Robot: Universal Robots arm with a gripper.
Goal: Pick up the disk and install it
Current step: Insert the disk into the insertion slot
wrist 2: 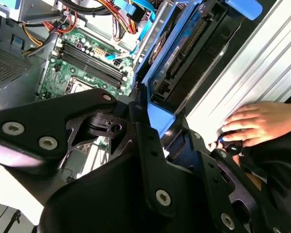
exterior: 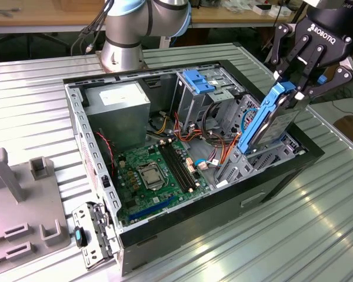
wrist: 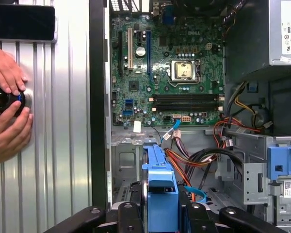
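Held disk (exterior: 270, 123) clamped in tool (exterior: 295, 89), tilted over drive cage of open case (exterior: 223, 205). Sat on ribbed metal counter (exterior: 294, 235), wooden bench (exterior: 35, 17) behind, a person's hands on a black knob beside case.

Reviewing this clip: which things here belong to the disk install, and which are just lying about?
Job in hand:
- disk, tilted, clamped in the tool
- open computer case beneath it

Lying about:
- grey moulded fixture on the table
- a person's hands on a black knob beside the case
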